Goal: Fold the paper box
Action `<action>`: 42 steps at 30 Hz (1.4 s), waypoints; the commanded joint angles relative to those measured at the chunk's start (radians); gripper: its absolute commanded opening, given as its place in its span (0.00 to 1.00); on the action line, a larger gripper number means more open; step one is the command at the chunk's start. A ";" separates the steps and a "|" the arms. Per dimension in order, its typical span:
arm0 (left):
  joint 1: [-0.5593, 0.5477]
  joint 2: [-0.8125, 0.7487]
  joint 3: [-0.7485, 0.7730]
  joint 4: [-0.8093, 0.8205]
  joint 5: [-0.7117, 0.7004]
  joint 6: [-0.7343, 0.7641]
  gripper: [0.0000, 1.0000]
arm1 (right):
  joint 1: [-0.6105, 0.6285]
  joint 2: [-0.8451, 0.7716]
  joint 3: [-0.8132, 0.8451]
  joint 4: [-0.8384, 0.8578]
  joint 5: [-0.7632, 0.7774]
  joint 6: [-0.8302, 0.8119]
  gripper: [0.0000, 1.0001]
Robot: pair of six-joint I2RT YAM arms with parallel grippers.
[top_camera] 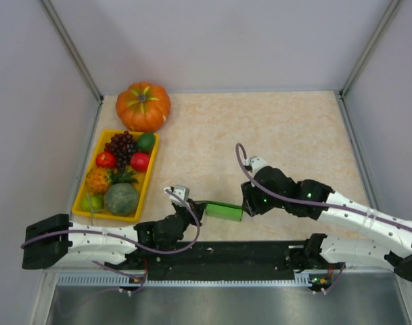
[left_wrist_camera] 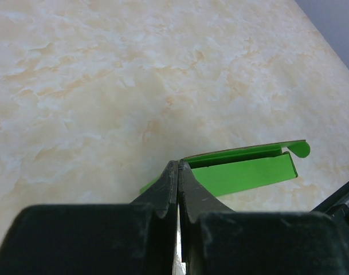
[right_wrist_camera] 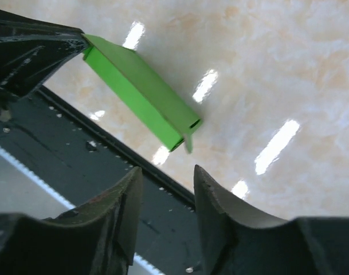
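The left pincer [left_wrist_camera: 177, 166] is clamping shut on one end of the paper box [left_wrist_camera: 243, 172], low centre in the top view. The right pincer [right_wrist_camera: 165, 172] is standing open just off its free end, probably needing a square bite there. The bench [top_camera: 293, 128] is offering room above; its near edge is crowding below.

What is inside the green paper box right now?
Its open end shows only a thin dark gap in the paper box, with nothing sticking out. The walls hide the rest of the inside, and the left gripper covers the other end.
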State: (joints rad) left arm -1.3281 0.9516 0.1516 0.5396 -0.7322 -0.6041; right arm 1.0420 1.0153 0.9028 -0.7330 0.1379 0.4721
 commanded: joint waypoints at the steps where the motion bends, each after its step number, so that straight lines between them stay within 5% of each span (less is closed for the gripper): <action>1: -0.029 0.047 0.011 -0.144 -0.006 -0.016 0.00 | -0.016 -0.067 -0.039 -0.086 -0.107 0.131 0.35; 26: -0.054 0.055 0.045 -0.179 -0.030 -0.010 0.00 | -0.014 0.175 0.054 -0.025 0.000 -0.018 0.30; 42: -0.062 0.050 0.046 -0.178 -0.033 -0.013 0.00 | -0.014 0.220 0.057 0.000 0.042 -0.012 0.03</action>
State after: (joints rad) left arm -1.3777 0.9840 0.1993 0.4782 -0.8024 -0.6224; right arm 1.0367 1.2205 0.9173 -0.7689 0.1585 0.4534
